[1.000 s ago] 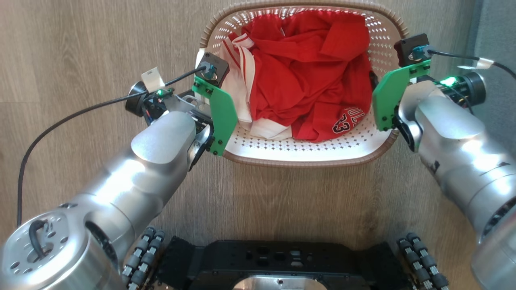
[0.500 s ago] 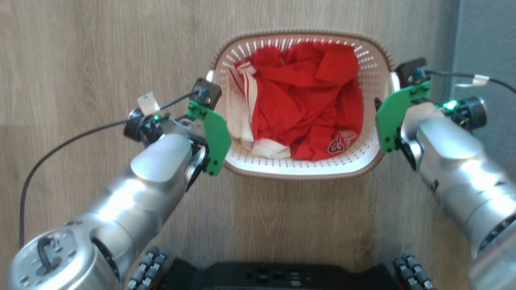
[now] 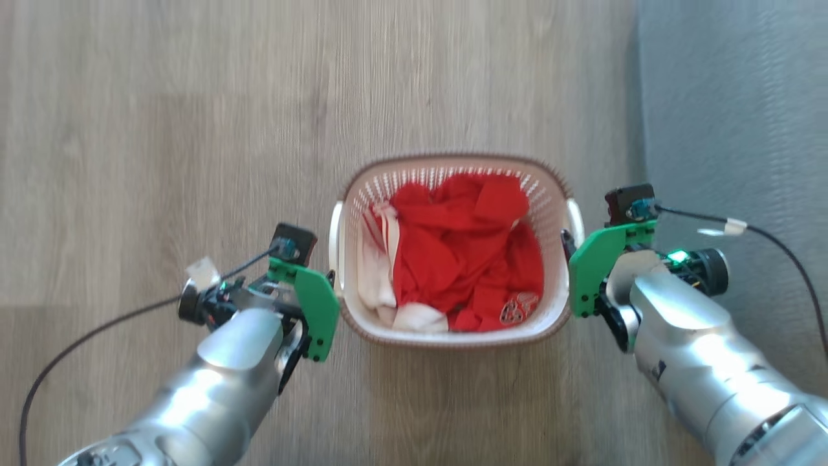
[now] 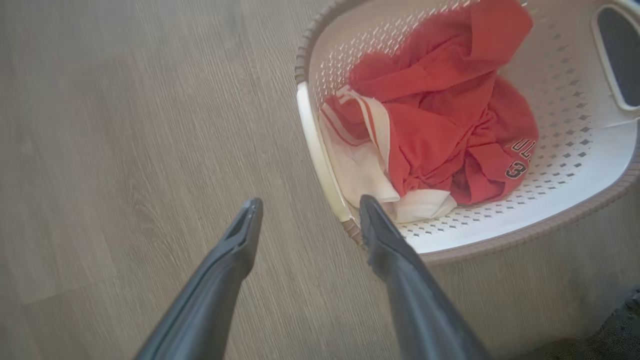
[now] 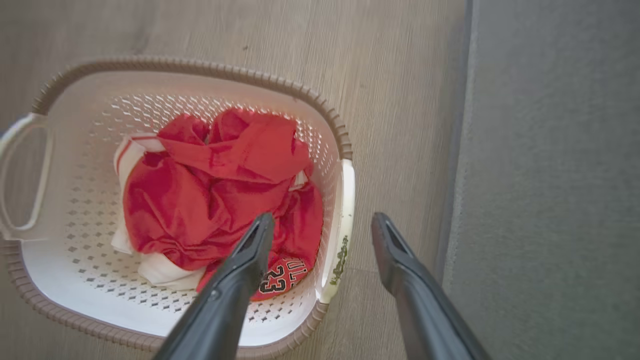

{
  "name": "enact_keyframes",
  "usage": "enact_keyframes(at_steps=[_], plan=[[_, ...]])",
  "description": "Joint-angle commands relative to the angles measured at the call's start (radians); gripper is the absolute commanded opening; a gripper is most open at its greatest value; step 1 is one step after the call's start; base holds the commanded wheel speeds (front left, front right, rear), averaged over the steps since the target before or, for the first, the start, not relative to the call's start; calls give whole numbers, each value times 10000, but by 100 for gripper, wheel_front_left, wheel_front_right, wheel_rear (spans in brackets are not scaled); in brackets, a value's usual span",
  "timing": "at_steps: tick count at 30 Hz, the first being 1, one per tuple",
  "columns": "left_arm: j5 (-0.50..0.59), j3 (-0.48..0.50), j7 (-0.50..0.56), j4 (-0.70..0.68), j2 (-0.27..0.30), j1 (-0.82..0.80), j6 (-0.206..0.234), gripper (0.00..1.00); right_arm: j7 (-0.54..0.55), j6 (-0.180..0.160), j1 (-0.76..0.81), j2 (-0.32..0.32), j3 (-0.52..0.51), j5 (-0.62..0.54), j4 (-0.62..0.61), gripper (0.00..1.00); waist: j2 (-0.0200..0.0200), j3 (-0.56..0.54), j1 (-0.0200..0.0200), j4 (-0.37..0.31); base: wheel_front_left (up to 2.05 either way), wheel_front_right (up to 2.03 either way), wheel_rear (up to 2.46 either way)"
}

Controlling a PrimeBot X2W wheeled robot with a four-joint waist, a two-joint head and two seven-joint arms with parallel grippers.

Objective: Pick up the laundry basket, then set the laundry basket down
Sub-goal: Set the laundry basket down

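Note:
The laundry basket [image 3: 453,341] stands on the wood floor, white and perforated with a brown rim, holding red and white clothes [image 3: 466,259]. In the left wrist view my left gripper [image 4: 308,201] is open above the basket's [image 4: 500,240] left handle [image 4: 312,145], whose near end shows between the fingertips. My right gripper [image 5: 322,217] is open too, and the right handle [image 5: 345,210] of the basket [image 5: 200,65] shows between its fingers. Nothing is gripped. In the head view green wrist plates [image 3: 315,310] hide the fingers on either side of the basket.
A piece of grey upholstered furniture stands along the right, its edge close beside the basket [image 5: 550,150]. Wood floor [image 3: 194,129] spreads to the left and beyond the basket. Black cables [image 3: 97,330] trail from both wrists.
The head camera has risen, so the basket looks smaller and lower and the robot's base has left the picture. Both wrists now stand beside the rim instead of overlapping it. Both grippers stay open.

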Motion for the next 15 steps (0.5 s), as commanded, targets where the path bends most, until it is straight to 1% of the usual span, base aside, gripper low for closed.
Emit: enact_keyframes(at_steps=[1, 3, 6, 9, 12, 15], plan=[[-65, 258, -523, 84, 113, 65, 47, 100, -460, 67, 477, 189, 7, 149, -254, 100, -1, -1206, 1, -177, 0, 0, 0], [-77, 338, -1017, 168, 138, 202, 115, 100, -792, 67, 641, 196, -66, 266, -400, 100, -1, -1650, 1, -213, 0, 0, 0], [-82, 447, -1362, 212, 186, 375, 155, 100, -1153, 67, 743, 200, -218, 309, -482, 100, -1, -2250, 1, -256, 0, 0, 0], [-83, 842, -1543, -62, 295, 345, 468, 100, -1285, 67, 818, 201, -540, 375, -723, 100, -1, -2799, 1, -295, 0, 0, 0], [558, 1559, -1557, -1402, 760, 275, 965, 100, -1300, 67, 783, 44, -1273, 98, -1590, 100, -1, -3179, 1, -344, 0, 0, 0], [1563, 2594, -1560, -3117, 1373, 782, 1551, 100, -1303, 67, 1143, -93, -2201, -621, -2643, 100, -1, -3535, 1, -430, 0, 0, 0]])
